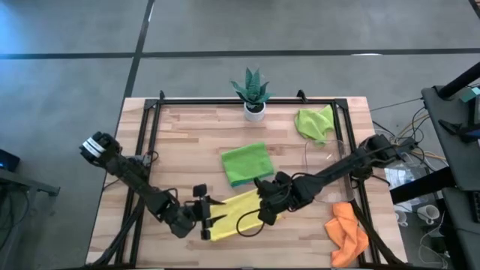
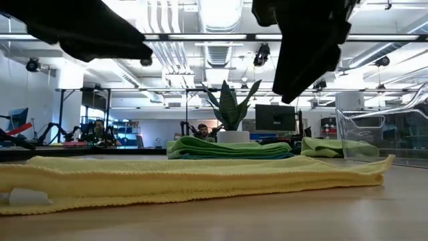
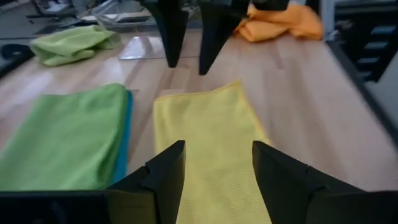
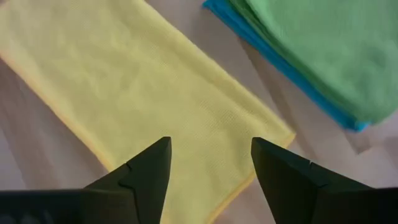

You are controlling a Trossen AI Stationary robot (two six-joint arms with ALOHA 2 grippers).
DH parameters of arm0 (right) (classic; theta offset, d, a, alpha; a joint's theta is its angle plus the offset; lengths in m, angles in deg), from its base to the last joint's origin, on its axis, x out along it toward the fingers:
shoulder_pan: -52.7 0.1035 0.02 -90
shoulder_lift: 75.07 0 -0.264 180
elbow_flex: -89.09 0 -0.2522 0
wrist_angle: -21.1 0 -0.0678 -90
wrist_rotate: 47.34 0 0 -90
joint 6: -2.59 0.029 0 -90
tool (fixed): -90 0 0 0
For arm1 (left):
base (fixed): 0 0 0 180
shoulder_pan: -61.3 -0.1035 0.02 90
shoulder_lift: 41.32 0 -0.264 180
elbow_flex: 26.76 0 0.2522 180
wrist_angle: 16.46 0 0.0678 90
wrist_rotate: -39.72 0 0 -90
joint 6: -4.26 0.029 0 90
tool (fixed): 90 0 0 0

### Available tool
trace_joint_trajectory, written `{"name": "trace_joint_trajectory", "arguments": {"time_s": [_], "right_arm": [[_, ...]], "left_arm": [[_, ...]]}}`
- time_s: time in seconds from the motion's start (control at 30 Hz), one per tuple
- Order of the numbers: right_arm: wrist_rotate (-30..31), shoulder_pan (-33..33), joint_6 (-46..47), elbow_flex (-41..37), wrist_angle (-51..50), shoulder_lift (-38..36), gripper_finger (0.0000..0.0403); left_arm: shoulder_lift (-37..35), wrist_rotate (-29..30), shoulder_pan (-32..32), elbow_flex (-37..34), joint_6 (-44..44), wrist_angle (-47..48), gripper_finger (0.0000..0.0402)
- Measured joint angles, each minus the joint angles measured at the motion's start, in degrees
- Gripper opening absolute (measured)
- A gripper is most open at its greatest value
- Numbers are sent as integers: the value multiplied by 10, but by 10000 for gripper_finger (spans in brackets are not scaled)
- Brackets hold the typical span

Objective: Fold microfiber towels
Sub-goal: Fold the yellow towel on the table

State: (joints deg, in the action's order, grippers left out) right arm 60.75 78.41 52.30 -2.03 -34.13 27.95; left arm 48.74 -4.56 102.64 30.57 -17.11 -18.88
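Microfiber towels are spread about the table (image 1: 187, 127), and the yellow towel (image 1: 234, 215) is the one being worked. It lies flat near the front edge as a long strip, apparently folded once, with its layered edge seen in the low view. It is placed between the two arms so that each end can be reached by one of them.

The right gripper (image 1: 264, 208) hangs just above the end of the strip nearer the middle of the table. Its fingers are spread apart and nothing is gripped; in the right wrist view the cloth lies flat and free beneath them. The left gripper (image 1: 204, 214) is held at the opposite end, its fingers parted in the air above the cloth. That end is not pinched; it lies free.

A folded green towel (image 1: 246, 163) lies just behind the yellow one, stacked on a blue towel (image 3: 126, 134) whose edge shows beneath it. These two appear to be finished and set aside as a pile. A crumpled green towel (image 1: 315, 122) near the back right and a crumpled orange towel (image 1: 347, 231) at the front right are judged to be still unfolded. A potted plant (image 1: 253, 91) stands at the back edge.

A second fold of the yellow strip is judged to remain.
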Motion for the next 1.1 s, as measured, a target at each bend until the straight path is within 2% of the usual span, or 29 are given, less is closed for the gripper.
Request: {"name": "trace_joint_trajectory", "arguments": {"time_s": [0.2,0.37,0.6,0.7,0.9,1.1], "right_arm": [[3,32,106,-13,-11,2,219],[58,63,192,-25,-46,2,219],[60,25,230,-71,-41,2,219],[33,-1,235,-99,-19,2,219],[-48,-24,251,-166,151,2,219],[-71,-24,289,-164,158,22,219]], "left_arm": [[5,-4,20,0,-41,-15,171],[45,-6,25,-2,-85,-15,171],[120,-7,14,-1,-99,-13,171],[143,-9,10,-1,-130,-14,171],[186,-17,7,-1,-186,-28,171],[199,-14,4,0,-188,-45,171]]}}
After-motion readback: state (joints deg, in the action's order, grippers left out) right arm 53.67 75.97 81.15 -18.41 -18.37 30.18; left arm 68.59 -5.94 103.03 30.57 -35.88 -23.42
